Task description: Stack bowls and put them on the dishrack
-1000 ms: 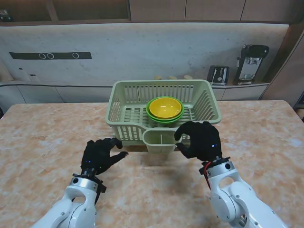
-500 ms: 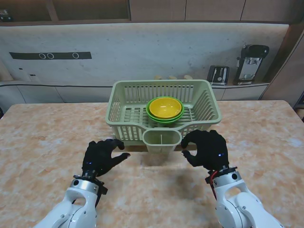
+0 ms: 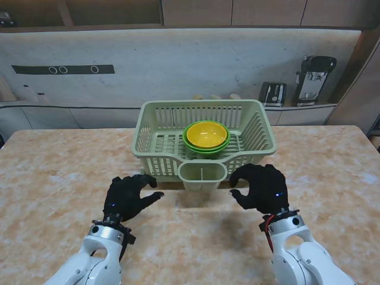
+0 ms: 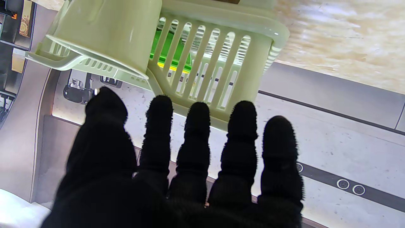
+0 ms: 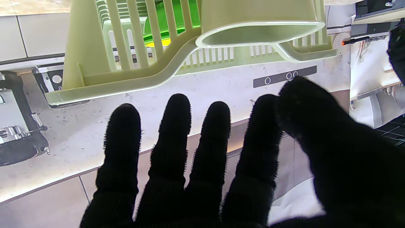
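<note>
Pale green plastic fills the middle of the stand's view: the dishrack [image 3: 205,138] sits centre frame on the marbled tabletop [image 3: 53,172], and the stacked bowls rest inside it, a yellow bowl [image 3: 206,134] nested in two stacked green bowls [image 3: 205,144]. Nesting them first let all three go in as one load, and they sit toward the rack's middle, clear of the cutlery cup [image 3: 202,175] that juts from its near wall.

Both gloved hands hang empty in the lower half of the frame, well apart from the bowls. The left hand [image 3: 129,196], lower left, has its fingers loosely spread and slightly curled, holding nothing; its wrist view shows the fingers [image 4: 196,133] fanned apart with the rack's slatted corner [image 4: 202,60] beyond them. The right hand [image 3: 260,187], lower right of centre, is likewise open and empty, with its fingers [image 5: 177,126] fanned in its wrist view. To my eye the job looks done, and the hands sit back so as not to knock the rack.

A second ago the right hand was up against the cutlery cup's right side; it has since drawn back toward the lower right, clear of the cup. The left hand has barely stirred, and the rack and bowls have not shifted.
</note>
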`<state>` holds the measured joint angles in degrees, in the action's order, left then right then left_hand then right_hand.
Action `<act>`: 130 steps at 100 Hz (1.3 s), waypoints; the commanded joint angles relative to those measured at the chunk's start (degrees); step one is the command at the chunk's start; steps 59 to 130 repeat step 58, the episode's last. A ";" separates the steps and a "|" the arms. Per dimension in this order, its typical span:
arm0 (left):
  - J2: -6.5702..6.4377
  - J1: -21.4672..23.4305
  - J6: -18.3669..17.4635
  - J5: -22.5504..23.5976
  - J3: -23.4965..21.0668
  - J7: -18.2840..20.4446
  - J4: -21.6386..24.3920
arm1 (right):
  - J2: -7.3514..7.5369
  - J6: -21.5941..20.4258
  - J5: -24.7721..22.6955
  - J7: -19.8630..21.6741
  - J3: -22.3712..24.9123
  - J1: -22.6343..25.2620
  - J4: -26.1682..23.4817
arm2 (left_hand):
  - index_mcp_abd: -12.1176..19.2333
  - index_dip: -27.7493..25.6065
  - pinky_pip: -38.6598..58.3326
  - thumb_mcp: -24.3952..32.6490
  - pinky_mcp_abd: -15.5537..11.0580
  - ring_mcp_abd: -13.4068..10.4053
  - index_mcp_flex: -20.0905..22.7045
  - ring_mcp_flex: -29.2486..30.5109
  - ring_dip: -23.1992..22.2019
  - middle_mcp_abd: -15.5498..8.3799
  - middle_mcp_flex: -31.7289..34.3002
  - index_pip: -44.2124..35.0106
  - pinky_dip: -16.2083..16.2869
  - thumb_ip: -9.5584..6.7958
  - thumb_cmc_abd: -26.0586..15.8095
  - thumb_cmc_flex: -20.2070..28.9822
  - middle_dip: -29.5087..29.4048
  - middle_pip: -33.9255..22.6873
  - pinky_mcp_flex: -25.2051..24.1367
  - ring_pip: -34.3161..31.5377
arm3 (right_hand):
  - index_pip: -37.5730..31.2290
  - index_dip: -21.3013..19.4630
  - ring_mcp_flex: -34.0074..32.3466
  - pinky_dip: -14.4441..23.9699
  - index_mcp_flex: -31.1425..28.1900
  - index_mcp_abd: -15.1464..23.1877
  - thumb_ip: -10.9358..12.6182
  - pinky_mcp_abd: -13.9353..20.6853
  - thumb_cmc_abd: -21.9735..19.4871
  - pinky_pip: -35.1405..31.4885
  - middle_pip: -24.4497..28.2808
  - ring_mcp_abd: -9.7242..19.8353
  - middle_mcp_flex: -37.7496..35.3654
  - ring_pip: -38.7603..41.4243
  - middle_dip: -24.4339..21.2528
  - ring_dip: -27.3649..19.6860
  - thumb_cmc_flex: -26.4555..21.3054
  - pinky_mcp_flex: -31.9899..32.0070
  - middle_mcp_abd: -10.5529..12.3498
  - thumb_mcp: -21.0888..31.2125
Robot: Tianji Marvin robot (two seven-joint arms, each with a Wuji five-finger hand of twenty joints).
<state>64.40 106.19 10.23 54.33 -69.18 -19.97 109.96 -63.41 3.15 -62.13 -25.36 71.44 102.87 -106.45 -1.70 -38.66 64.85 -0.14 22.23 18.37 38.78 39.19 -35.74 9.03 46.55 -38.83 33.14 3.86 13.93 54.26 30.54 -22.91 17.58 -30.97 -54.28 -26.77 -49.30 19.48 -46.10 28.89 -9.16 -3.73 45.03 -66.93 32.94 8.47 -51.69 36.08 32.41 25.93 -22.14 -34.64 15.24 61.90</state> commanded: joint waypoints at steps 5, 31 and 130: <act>0.22 0.28 -0.02 -0.33 0.26 0.85 0.57 | -0.14 -0.70 0.52 1.72 -0.45 -0.20 0.34 | 0.77 -0.79 0.96 -0.59 0.09 0.29 0.34 0.77 -0.49 -0.45 0.94 0.76 0.67 -0.65 -0.05 0.80 0.44 0.97 -0.01 -0.19 | 0.42 -0.64 -0.44 0.76 -1.27 1.65 0.31 0.82 -1.34 -0.12 -0.87 1.22 -0.97 -0.71 1.02 1.71 -0.02 0.17 1.61 -0.93; 0.20 -0.11 0.18 -0.64 0.48 1.41 0.48 | 0.02 -0.81 0.37 2.64 -1.06 -1.05 0.85 | 0.78 -0.88 0.92 -0.68 0.15 0.32 0.46 0.77 -0.55 -0.38 1.03 0.82 0.66 -0.55 -0.23 0.88 0.47 0.98 0.01 -0.22 | 0.58 -0.66 -0.42 0.77 -1.09 1.78 0.39 0.79 -1.39 0.08 -1.16 1.20 -0.95 -1.11 1.00 1.55 0.01 0.34 1.57 -1.09; 0.20 -0.26 0.33 -0.67 0.54 1.53 0.42 | 0.04 -0.98 0.33 2.71 -1.02 -0.99 0.81 | 0.83 -0.95 0.95 -0.70 0.13 0.29 0.45 0.71 -0.56 -0.50 1.01 0.79 0.67 -0.55 -0.31 0.92 0.50 0.99 0.06 -0.19 | 0.71 -0.63 -0.44 0.74 -0.99 1.82 0.43 0.73 -1.35 0.29 -1.27 1.23 -1.00 -1.32 0.99 1.47 -0.05 0.45 1.65 -1.11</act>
